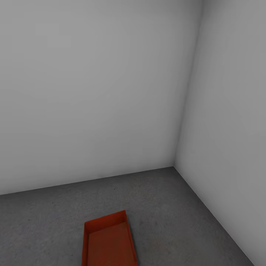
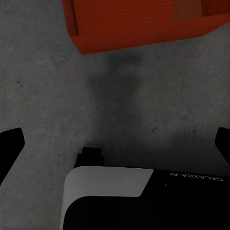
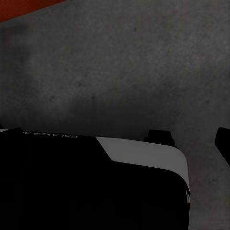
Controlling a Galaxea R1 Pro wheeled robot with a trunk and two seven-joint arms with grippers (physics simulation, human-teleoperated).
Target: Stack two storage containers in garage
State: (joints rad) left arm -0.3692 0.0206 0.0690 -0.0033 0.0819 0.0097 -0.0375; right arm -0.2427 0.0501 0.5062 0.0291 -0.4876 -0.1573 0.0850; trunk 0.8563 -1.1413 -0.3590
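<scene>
Garage corner, head view: one storage container [image 1: 109, 242] sits on the floor [image 1: 177, 214] at the bottom centre of the frame, near the meeting of two plain pale grey walls [image 1: 92, 92]. Judged progress: first bin placed; second bin not yet stacked.

Container: orange-red, rectangular, open-topped, thin straight walls, flat bottom. Floor: dark grey mottled concrete, matte.

Left end effector [image 2: 115, 143]: fingers spread wide at the frame edges, holding nothing. Right end effector [image 3: 191, 143]: fingers apart, nothing between them.
</scene>
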